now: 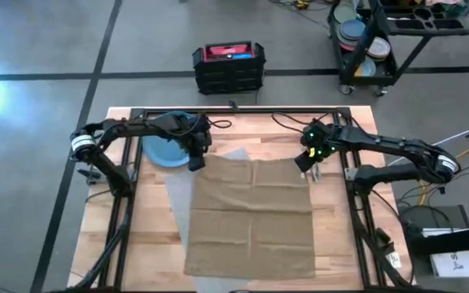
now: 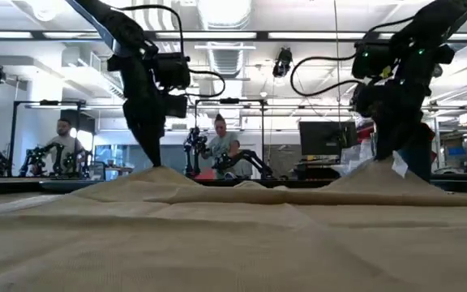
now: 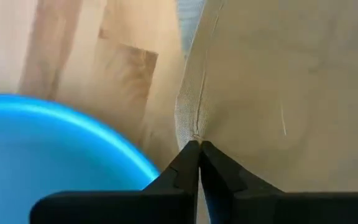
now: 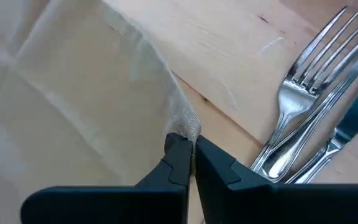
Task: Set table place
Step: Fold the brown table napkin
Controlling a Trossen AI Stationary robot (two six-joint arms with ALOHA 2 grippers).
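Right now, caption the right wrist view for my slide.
Right end effector pinches tan cloth corner beside fork.

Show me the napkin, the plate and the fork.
napkin [image 1: 255, 216], high view, middle of the spread tan cloth.
plate [image 1: 163, 151], high view, blue surface left of the left arm.
fork [image 4: 308, 84], right wrist view, base of the tines.

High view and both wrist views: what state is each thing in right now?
Tan cloth: spread flat, two far corners pinched.
Left gripper: shut on the cloth's corner beside the plate.
Right gripper: shut on the opposite far corner.
Blue plate: on the wood, empty, beside the cloth.
Forks: lying loose on the table beside the right gripper.
Grey placemat: mostly covered by the cloth.
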